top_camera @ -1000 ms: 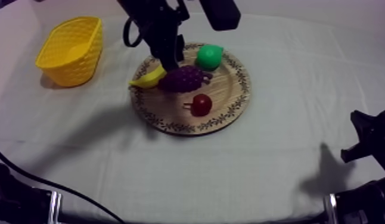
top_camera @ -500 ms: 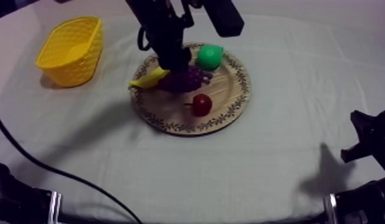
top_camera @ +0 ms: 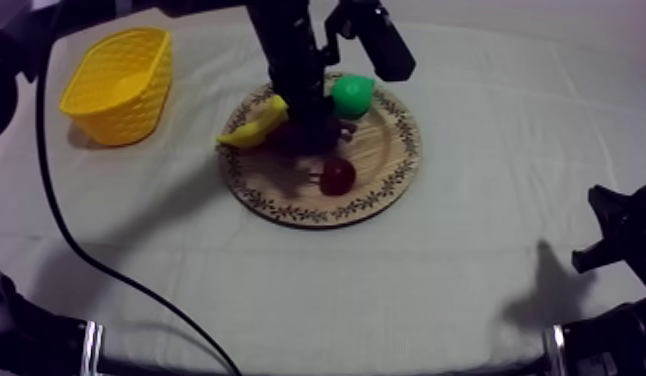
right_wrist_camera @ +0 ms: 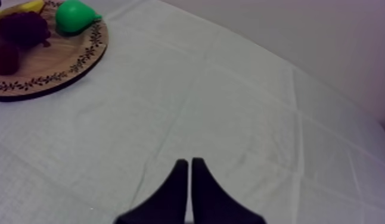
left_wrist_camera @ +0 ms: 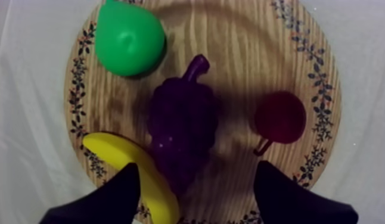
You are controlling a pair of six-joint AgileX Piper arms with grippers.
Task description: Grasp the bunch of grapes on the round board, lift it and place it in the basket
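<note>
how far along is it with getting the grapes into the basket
Done: the left pincer hangs open right above the bunch of grapes. In hand: the grasp, not yet closed; the grapes lie on the wooden board. Left: close, lift, carry to the yellow basket. The right pincer rests shut over the cloth, away from the board.

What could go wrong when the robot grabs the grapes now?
1. The open left gripper hangs over the bunch of grapes, but the banana seems to touch them beside one finger; it might get pinched or shoved too.
2. The small red fruit sits near the other finger and could be knocked and roll off the wooden board.
3. The yellow basket is off the board; bumpy grapes might slip on the way.
</note>
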